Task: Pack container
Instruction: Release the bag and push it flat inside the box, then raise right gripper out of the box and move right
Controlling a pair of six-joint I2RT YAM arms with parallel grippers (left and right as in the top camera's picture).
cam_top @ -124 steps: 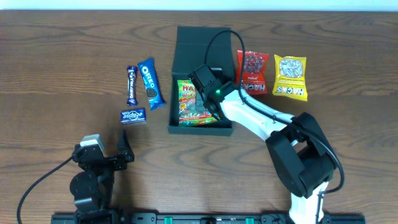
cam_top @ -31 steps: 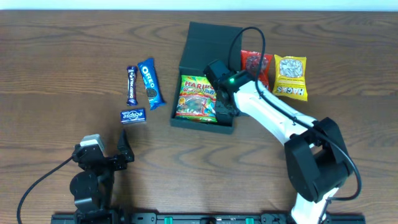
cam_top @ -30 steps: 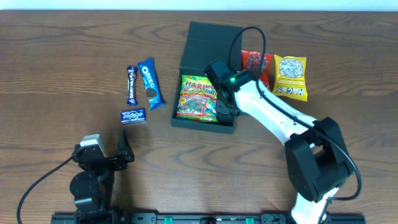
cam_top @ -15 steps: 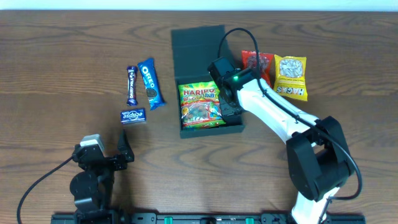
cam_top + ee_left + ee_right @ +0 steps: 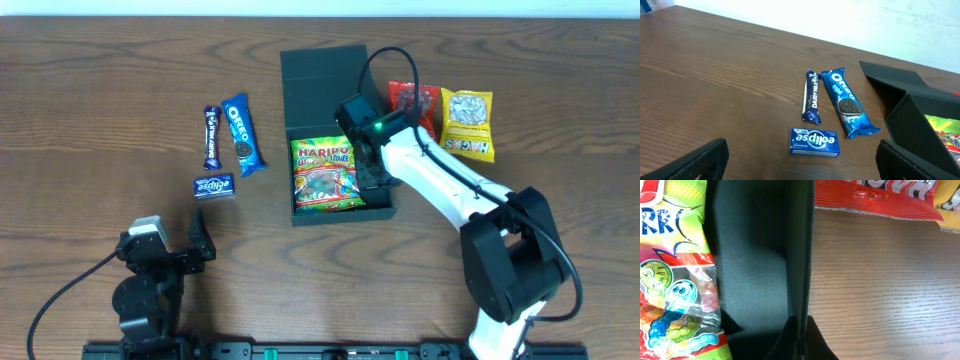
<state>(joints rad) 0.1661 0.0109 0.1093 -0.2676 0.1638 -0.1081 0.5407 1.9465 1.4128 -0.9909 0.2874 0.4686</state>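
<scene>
Overhead, the dark teal-black matte rectangular container (image 5: 322, 90) sits on the brown wooden tabletop around the middle, nearer the far edge, with its hinged flap lid lying open and flat toward that edge. A green and yellow Haribo gummy bag (image 5: 325, 175) lies inside it, filling most of the floor. The right gripper (image 5: 376, 182) is at the container's right wall, and the right wrist view shows its dark fingers (image 5: 817, 345) pressed together on either side of that thin wall, pinching it. Just right of the container lie a red snack packet (image 5: 410, 105) and a yellow packet of Hacks candies, side by side. To the container's left lie a blue Oreo cookie packet (image 5: 241, 133) and a slim purple Dairy Milk bar (image 5: 211, 137), almost parallel, with a small blue Eclipse mints box (image 5: 214, 186) just nearer the front edge. The left gripper (image 5: 172, 240) hangs near the front left corner, jaws spread wide apart and holding nothing, well apart from the snacks.
</scene>
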